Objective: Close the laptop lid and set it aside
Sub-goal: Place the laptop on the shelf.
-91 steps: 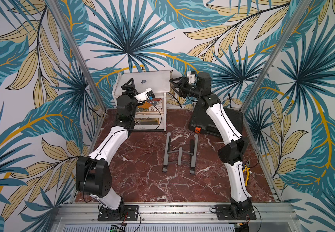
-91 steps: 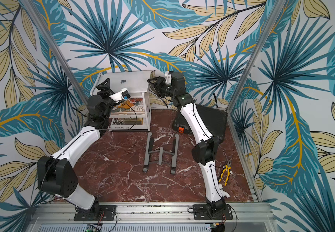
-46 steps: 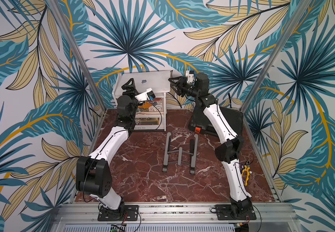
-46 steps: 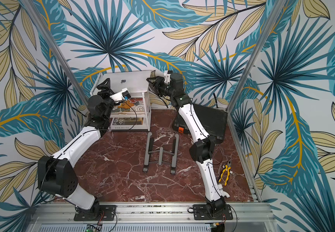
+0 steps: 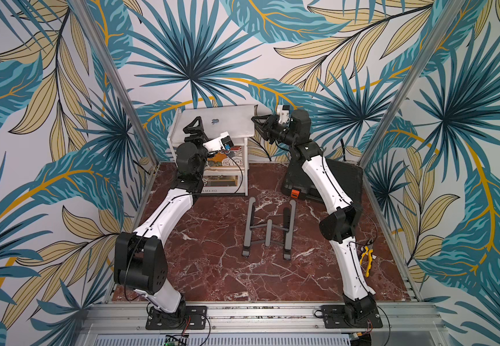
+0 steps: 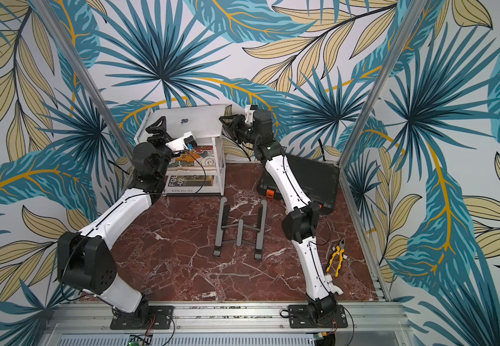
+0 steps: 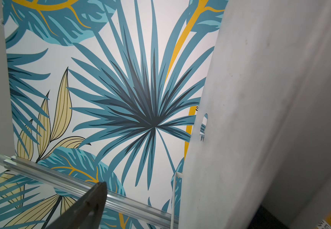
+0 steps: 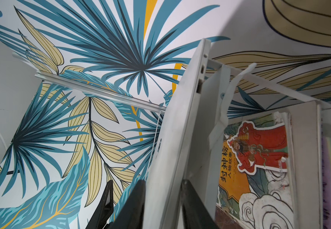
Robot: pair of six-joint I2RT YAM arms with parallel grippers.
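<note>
Laptop (image 5: 230, 121) closed, flat on white shelf rack (image 5: 245, 172), long axis left-right, right end overhanging | right gripper (image 5: 257, 127) astride that end's edge, jaws narrowed, firm clamp: cannot tell | left gripper (image 5: 196, 133) wide open, empty, over left part

The slim silver-grey laptop (image 5: 233, 119) is lying flat on top of the white shelf rack (image 5: 246, 170) against the back wall, with its thin silver lid (image 6: 203, 118) resting shut on the base and its dark apple logo (image 5: 215, 121) facing up.
</note>
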